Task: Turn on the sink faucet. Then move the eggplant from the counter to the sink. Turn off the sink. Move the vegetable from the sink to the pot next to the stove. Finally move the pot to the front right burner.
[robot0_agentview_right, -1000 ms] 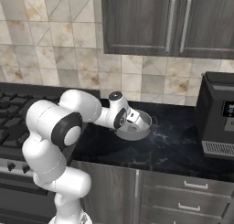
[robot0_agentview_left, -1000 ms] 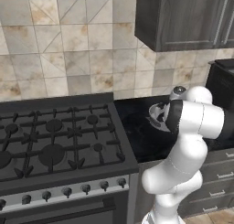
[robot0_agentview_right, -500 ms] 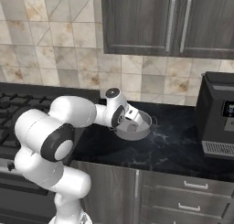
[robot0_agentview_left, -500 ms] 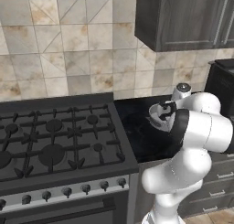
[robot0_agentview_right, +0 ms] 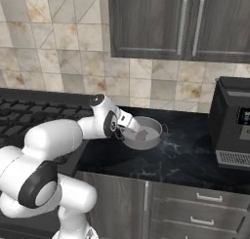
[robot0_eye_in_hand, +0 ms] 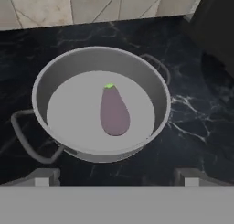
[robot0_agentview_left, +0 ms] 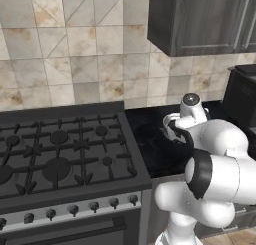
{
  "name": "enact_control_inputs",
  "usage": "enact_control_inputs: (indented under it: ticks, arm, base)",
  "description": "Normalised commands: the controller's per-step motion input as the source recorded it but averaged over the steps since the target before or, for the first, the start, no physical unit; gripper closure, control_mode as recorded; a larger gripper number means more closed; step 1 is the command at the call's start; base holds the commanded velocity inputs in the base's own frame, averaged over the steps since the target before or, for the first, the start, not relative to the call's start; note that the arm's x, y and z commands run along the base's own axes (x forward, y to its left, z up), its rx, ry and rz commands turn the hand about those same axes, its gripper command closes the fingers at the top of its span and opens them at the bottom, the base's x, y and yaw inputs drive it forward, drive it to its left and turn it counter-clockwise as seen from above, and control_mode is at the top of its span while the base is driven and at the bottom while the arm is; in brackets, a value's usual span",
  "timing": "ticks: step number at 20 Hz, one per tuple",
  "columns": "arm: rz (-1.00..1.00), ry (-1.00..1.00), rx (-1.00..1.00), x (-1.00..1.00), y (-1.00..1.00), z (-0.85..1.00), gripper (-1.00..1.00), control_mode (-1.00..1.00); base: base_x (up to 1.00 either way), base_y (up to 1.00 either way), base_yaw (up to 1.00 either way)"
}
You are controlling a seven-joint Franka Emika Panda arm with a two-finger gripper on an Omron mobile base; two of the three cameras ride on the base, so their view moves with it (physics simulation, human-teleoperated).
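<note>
The stove (robot0_agentview_left: 60, 154) is on the left, just beside the black counter (robot0_agentview_right: 185, 155). The round pot (robot0_eye_in_hand: 103, 102) sits on that counter. The eggplant (robot0_eye_in_hand: 114, 111) lies flat inside it. The gripper (robot0_eye_in_hand: 116, 176) hangs right above the pot, fingers spread wide, holding nothing. The near handle (robot0_eye_in_hand: 32, 143) is closest, so it looks like the next thing to grab.

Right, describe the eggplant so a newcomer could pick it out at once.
Start at the black gas stove, then go to the black marble-look counter beside it. A shallow grey pot stands there, and the eggplant lies inside it: small, pale purple, green-tipped, the pot's sole contents.
</note>
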Motion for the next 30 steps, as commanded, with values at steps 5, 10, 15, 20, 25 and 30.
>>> enact_control_inputs:
  ticks: [5,10,15,20,25,30]
  arm:
    - [0.05,0.09,-0.2,-0.17,0.6,0.08,-1.0,-1.0]
    - [0.08,0.18,-0.21,-0.02,0.52,0.05,-1.0,-1.0]
    - [0.07,0.2,-0.14,0.21,0.2,0.0,-1.0,-1.0]
    - [0.06,0.12,-0.07,0.44,0.05,-0.18,-1.0,-1.0]
    - [0.05,0.04,-0.02,0.29,0.0,-0.42,-1.0,-1.0]
    - [0.02,0.0,0.0,0.35,0.0,-0.34,-1.0,-1.0]
  base:
    - [0.0,0.0,0.0]
    - [0.0,0.0,0.0]
    - [0.0,0.0,0.0]
    - [0.0,0.0,0.0]
    - [0.0,0.0,0.0]
    - [0.0,0.0,0.0]
